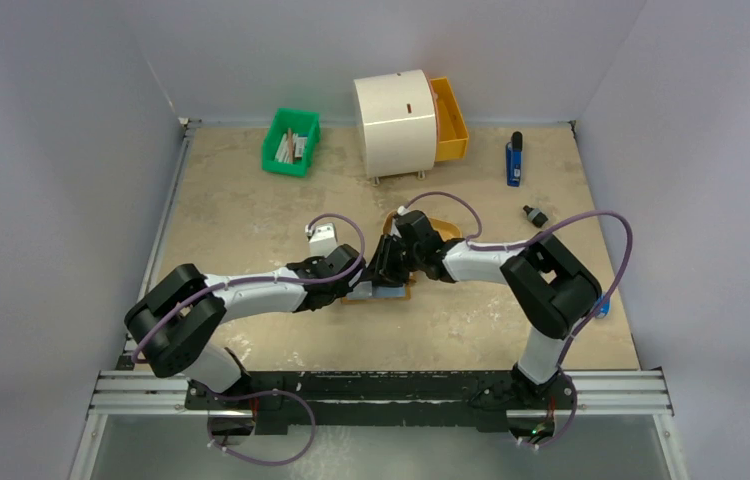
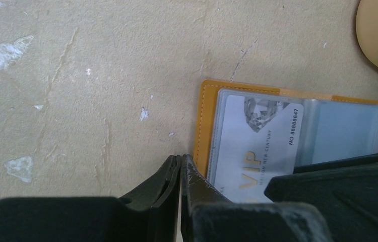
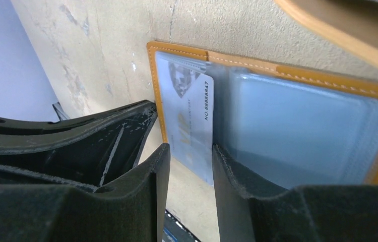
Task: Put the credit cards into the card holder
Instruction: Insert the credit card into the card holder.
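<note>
The card holder point(image 1: 383, 293) lies open on the table, orange-tan edge and pale blue sleeves up, also in the left wrist view point(image 2: 204, 121) and the right wrist view point(image 3: 303, 131). A pale credit card point(image 2: 262, 146) printed "VIP" lies in its left sleeve, one end sticking out past the holder's edge point(image 3: 189, 116). My right gripper point(image 3: 190, 148) is part-way open above that end, one finger on each side; the card's edge lies against the right finger point(image 3: 225, 171). My left gripper point(image 2: 181, 159) is shut and empty, tips at the holder's left edge. Both meet over the holder point(image 1: 376, 275).
An oval orange tray point(image 1: 443, 228) lies just behind the holder. At the back stand a green bin point(image 1: 291, 140) with sticks and papers and a white drum point(image 1: 396, 122) with an orange drawer point(image 1: 449, 118). A blue object point(image 1: 514, 160) and a small dark one point(image 1: 534, 215) lie at the right.
</note>
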Controlling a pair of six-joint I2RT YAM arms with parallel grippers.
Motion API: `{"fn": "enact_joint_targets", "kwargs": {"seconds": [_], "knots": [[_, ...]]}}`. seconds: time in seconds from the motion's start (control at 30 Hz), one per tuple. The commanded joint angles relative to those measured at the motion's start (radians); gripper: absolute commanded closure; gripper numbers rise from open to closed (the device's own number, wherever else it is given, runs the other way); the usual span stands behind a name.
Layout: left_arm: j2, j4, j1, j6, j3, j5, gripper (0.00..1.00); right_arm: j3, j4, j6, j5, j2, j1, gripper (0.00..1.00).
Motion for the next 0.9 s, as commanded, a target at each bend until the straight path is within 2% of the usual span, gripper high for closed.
{"fn": "enact_joint_targets", "kwargs": {"seconds": [0.0,0.3,0.4,0.5,0.6,0.77,0.87], "knots": [[-0.019,-0.004,-0.002,-0.011,-0.016,0.053,0.96,0.059,-0.02,-0.027,-0.042,0.028,0.017,0.62],[-0.024,-0.019,-0.002,-0.007,-0.01,0.039,0.96,0.088,-0.082,-0.07,-0.038,0.028,0.02,0.6],[-0.05,-0.045,-0.001,-0.004,-0.007,0.006,0.96,0.092,-0.166,-0.089,-0.013,-0.018,0.021,0.54],[-0.092,-0.079,0.0,0.004,-0.004,-0.031,0.93,0.107,-0.263,-0.11,0.04,-0.076,0.018,0.44],[-0.141,-0.106,0.003,0.013,-0.005,-0.059,0.85,0.131,-0.362,-0.144,0.098,-0.156,0.018,0.38],[-0.251,-0.158,0.009,0.026,0.007,-0.097,0.62,0.206,-0.55,-0.236,0.257,-0.298,0.011,0.35],[-0.317,-0.176,0.009,0.042,0.003,-0.112,0.58,0.211,-0.581,-0.28,0.363,-0.377,-0.028,0.35]]}}
